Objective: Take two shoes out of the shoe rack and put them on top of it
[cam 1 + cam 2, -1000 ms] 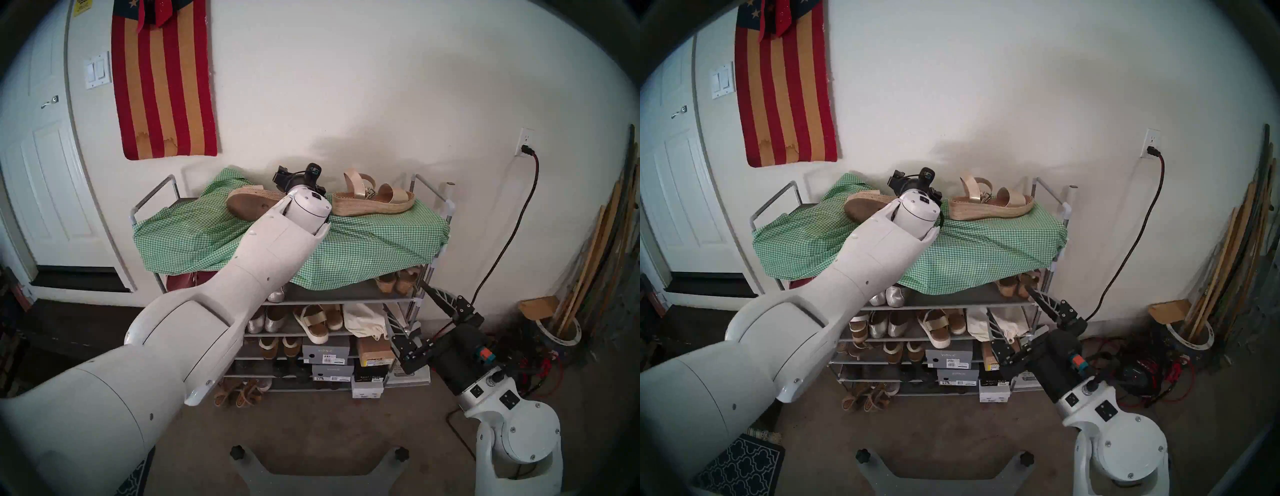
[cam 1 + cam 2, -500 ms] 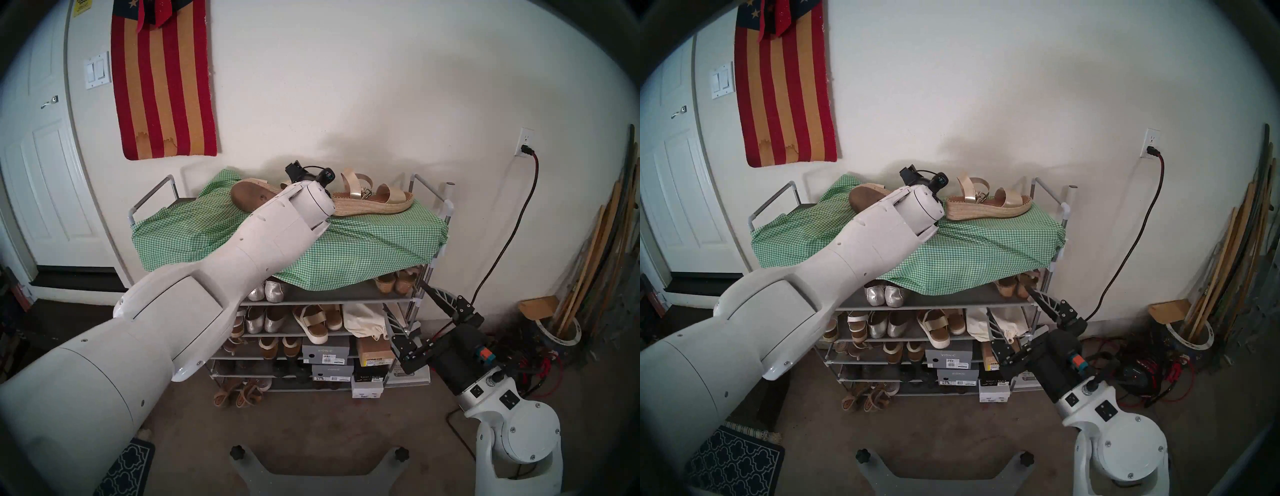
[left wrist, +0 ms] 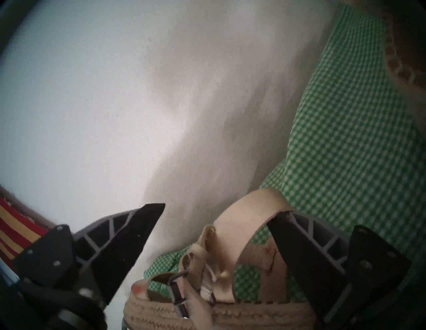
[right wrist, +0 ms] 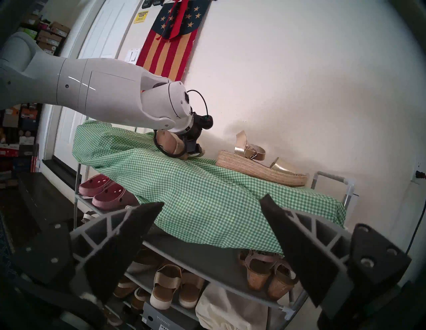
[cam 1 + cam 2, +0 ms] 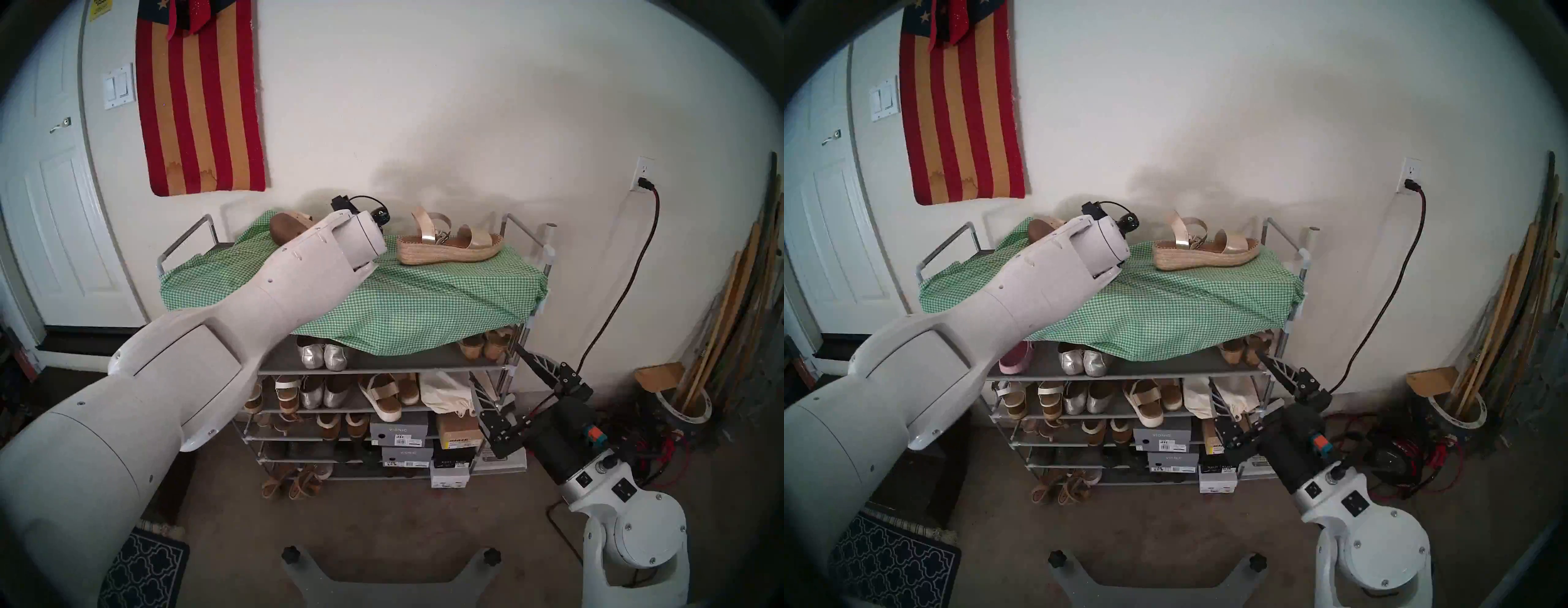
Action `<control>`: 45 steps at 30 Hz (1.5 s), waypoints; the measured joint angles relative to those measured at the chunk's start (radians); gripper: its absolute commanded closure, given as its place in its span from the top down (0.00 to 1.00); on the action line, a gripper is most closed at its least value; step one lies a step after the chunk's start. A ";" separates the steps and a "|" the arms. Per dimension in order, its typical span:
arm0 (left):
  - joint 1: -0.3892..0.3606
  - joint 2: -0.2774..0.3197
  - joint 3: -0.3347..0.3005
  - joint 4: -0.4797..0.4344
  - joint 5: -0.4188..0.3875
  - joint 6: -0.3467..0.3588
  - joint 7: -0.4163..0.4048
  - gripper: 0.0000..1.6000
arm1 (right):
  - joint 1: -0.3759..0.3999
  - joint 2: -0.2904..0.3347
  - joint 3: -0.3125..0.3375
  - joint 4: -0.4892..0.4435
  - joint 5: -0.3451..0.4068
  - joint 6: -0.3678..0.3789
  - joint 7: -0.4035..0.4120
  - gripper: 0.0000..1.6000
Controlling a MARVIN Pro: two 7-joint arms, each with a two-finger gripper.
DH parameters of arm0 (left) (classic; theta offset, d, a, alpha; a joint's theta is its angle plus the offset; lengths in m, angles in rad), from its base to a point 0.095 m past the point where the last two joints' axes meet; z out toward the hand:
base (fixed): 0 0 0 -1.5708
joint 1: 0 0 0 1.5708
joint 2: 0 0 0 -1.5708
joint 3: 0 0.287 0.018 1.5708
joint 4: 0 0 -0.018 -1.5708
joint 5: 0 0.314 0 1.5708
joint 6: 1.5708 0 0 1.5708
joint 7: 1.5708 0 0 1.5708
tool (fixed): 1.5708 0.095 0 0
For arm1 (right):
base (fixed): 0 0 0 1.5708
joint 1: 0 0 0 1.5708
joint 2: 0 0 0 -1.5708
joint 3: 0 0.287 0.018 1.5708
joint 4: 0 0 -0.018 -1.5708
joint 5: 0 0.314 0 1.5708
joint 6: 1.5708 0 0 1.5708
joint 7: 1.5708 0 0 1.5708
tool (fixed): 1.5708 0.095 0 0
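In the left head view, the first sandal (image 5: 449, 246) stands upright on the green checked cloth (image 5: 424, 297) that covers the top of the shoe rack (image 5: 186, 237). The second sandal (image 5: 288, 227) is at about 10 o'clock from it, tipped, with its brown underside toward the camera. The right gripper (image 5: 507, 378) waits low at 4 o'clock, well apart.

The right head view shows the same; the wrist hides most of the tipped sandal.

In the left wrist view, the left gripper (image 3: 216, 213) has its jaws wide, and the jute sole fills the gap between them at 6 o'clock, so I judge it is gripped across its width. The ankle strap crosses one finger at 4 o'clock. If the jaws open now, the sandal can fall on its side. The strap may also catch the finger when it pulls back and drag the shoe or the loose cloth.

In the right wrist view, the right gripper's jaws are apart and empty.
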 measured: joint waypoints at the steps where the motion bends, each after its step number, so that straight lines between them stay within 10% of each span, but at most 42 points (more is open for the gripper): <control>1: -0.001 0.011 0.004 -0.003 0.003 0.006 -0.015 1.00 | 0.000 0.000 0.000 0.000 0.000 0.000 0.000 1.00; 45: -0.072 0.416 0.116 -0.524 0.080 0.094 -0.537 1.00 | 0.000 0.000 0.000 0.000 -0.002 -0.001 0.000 1.00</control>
